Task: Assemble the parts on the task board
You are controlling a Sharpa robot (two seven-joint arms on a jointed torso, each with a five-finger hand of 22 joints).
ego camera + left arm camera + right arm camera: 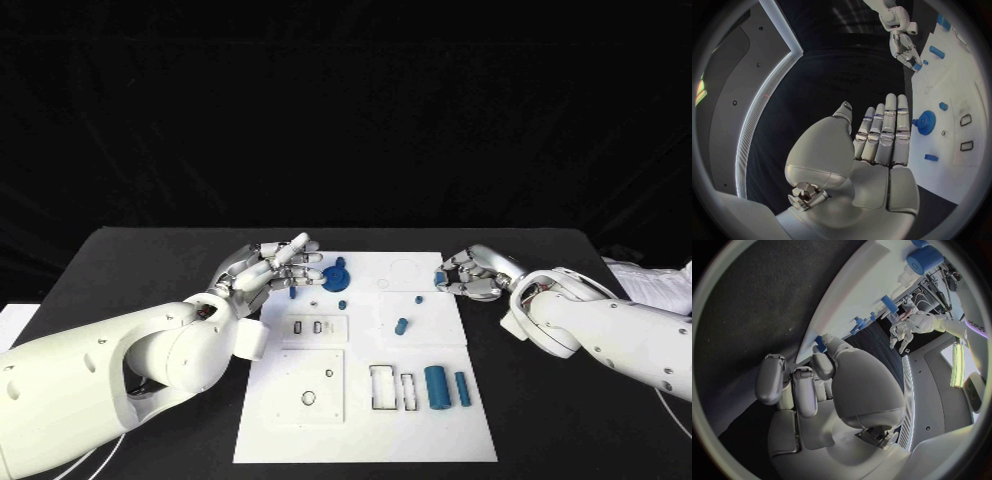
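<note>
While the left hand (271,265) hovers with fingers straight and nothing in them at the board's (433,420) far left edge, the blue gear (336,277) sits just beside its fingertips; the right hand (476,272), curled, apparently pinches a small blue part (917,66).

The task board (433,440) lies at the middle of the worktop (130,270), between the two hands. A gear (336,277) sits on the board just beside the left hand's (267,268) fingers (296,245). A small peg (401,326) stands between both sets of fingers, nearer the robot. Two cylinders (447,387) lie on the board well apart from the right hand (476,272), which hovers at the board's edge.
</note>
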